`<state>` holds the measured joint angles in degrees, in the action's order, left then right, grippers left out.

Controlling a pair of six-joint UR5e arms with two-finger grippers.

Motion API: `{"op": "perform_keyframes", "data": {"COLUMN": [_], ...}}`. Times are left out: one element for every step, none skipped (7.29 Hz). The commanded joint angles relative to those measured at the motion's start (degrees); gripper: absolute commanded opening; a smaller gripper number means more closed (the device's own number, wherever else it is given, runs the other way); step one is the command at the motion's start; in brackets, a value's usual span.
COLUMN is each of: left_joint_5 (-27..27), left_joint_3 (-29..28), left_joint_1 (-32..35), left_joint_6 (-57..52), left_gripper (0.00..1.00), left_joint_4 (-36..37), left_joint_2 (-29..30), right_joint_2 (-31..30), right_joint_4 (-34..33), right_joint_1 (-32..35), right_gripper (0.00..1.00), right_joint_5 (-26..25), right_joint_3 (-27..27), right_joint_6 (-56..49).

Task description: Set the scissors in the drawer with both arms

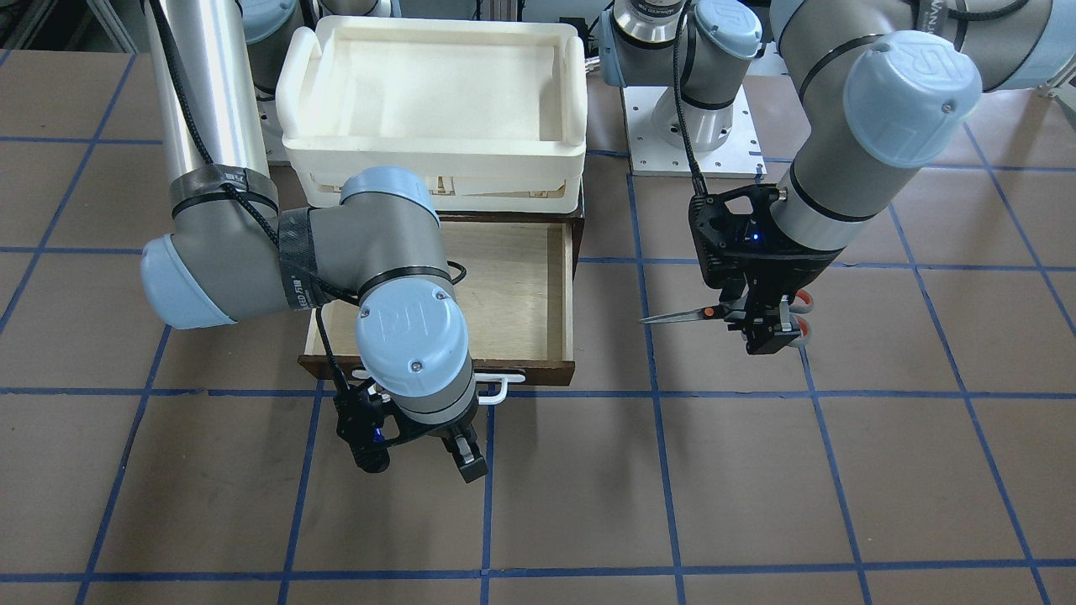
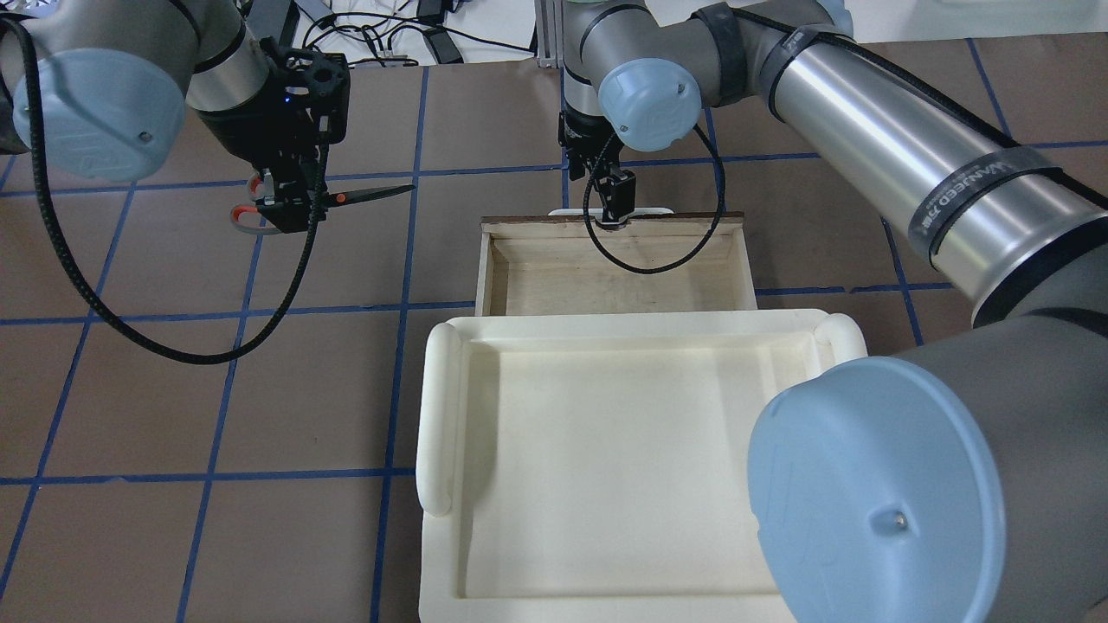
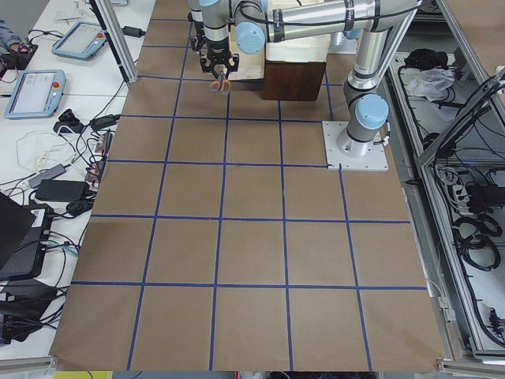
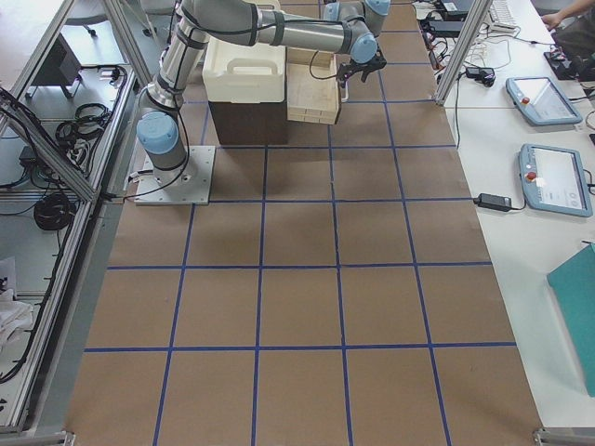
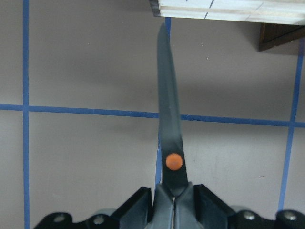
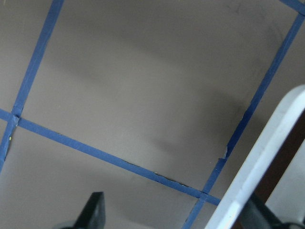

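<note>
My left gripper (image 1: 769, 329) is shut on the scissors (image 1: 683, 315) near the pivot and holds them level above the table, beside the drawer. The closed blades point toward the drawer (image 1: 521, 277), which stands pulled open with a bare plywood floor (image 2: 623, 277). The scissors (image 2: 368, 191) show an orange pivot dot and orange-lined loops; in the left wrist view the blade (image 5: 169, 119) reaches toward the drawer's corner. My right gripper (image 1: 420, 458) is open, holds nothing, and sits just in front of the white loop handle (image 1: 502, 385). The handle also shows in the right wrist view (image 6: 267, 167).
A white foam tray (image 2: 606, 450) sits on top of the dark cabinet (image 4: 246, 121), above the drawer. The brown table has blue tape grid lines. The left arm's base plate (image 1: 693, 134) is beside the cabinet. The right arm's forearm (image 1: 294, 269) hangs over part of the drawer.
</note>
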<state>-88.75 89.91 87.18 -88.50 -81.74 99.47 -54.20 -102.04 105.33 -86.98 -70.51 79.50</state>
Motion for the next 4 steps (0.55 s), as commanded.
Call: {"op": "perform_keyframes", "data": {"left_joint_5": [0.1,0.1,0.2,1.6], "left_joint_3": [0.0,0.0,0.0,-0.1], "left_joint_1": [0.0,0.0,0.1,0.1], "left_joint_6": [0.0,0.0,0.0,0.0], "left_gripper": [0.0,0.0,0.0,0.0], "left_joint_4": [0.0,0.0,0.0,0.0], "left_joint_2": [-0.1,-0.1,-0.1,-0.2], "right_joint_2": [-2.4,-4.5,-7.0,-9.9], "right_joint_4": [1.3,3.6,6.5,8.3], "right_joint_1": [-0.2,-0.2,-0.4,-0.7], "right_gripper": [1.0,1.0,1.0,1.0], "right_joint_5": [-0.1,-0.1,-1.2,-1.8], "right_joint_3": [-0.2,-0.2,-0.2,-0.2], "right_joint_6": [0.3,0.3,0.0,-4.2]}}
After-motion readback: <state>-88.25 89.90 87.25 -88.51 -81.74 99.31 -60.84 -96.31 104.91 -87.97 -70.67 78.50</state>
